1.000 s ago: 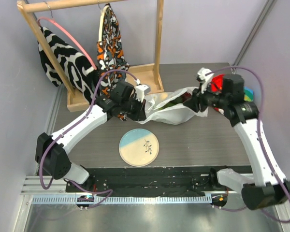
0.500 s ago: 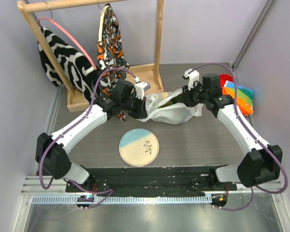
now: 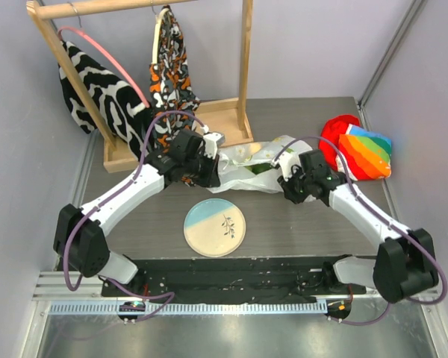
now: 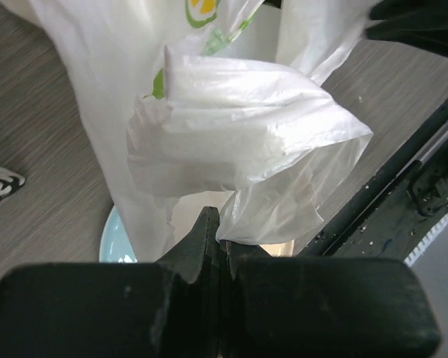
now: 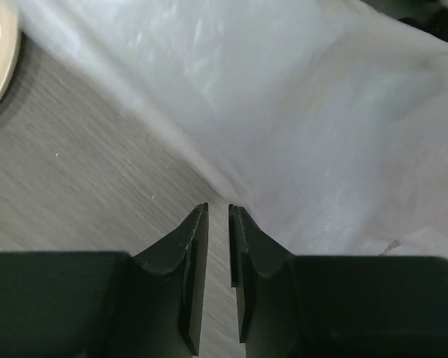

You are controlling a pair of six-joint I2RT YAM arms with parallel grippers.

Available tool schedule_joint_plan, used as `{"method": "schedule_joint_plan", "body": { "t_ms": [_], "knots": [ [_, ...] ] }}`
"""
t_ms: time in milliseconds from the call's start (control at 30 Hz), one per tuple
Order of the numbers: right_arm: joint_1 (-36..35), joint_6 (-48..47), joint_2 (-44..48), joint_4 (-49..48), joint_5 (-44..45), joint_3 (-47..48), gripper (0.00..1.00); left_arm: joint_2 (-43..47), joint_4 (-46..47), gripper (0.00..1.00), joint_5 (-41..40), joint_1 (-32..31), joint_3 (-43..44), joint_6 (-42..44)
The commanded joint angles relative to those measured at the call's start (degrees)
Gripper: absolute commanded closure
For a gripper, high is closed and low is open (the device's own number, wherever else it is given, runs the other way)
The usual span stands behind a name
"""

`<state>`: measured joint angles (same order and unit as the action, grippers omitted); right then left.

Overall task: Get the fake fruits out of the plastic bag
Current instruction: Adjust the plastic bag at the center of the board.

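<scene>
The plastic bag (image 3: 257, 165) lies stretched on the table between my grippers, thin, white and crinkly. A dark green fake fruit (image 3: 263, 169) shows dimly through it; the other fruits are hidden inside. My left gripper (image 3: 213, 161) is shut on the bag's left end; in the left wrist view the jaws (image 4: 218, 224) pinch a fold of the bag (image 4: 239, 134). My right gripper (image 3: 290, 183) sits low at the bag's near right edge. In the right wrist view its jaws (image 5: 218, 210) stand a narrow gap apart and empty, just short of the bag (image 5: 284, 97).
A round blue-and-cream plate (image 3: 214, 227) lies near the front, between the arms. A red and rainbow-striped cloth (image 3: 358, 145) lies at the right. A wooden rack (image 3: 172, 142) with hanging cloths stands at the back left.
My right gripper has dropped toward the near side of the bag. The bag has sunk flatter. The left gripper has kept its hold.
</scene>
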<state>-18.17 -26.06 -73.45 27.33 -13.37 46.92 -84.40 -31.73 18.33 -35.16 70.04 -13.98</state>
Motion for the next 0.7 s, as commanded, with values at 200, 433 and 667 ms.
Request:
{"method": "schedule_joint_plan", "body": {
  "t_ms": [200, 433, 667],
  "knots": [
    [-0.1, 1.0, 7.2, 5.5, -1.3, 5.4, 0.75, 2.2, 1.0, 1.00, -0.7, 0.8, -1.8, 1.8],
    [-0.1, 2.0, -2.2, 0.9, -3.0, 15.8, 0.71, -0.9, 1.1, 1.00, 0.0, 0.7, 1.5, 1.1],
    [-0.1, 0.6, -13.6, -0.4, -2.2, 23.0, 0.69, -2.1, -0.4, 1.00, 1.1, 0.8, 4.0, 0.8]
  ]
}}
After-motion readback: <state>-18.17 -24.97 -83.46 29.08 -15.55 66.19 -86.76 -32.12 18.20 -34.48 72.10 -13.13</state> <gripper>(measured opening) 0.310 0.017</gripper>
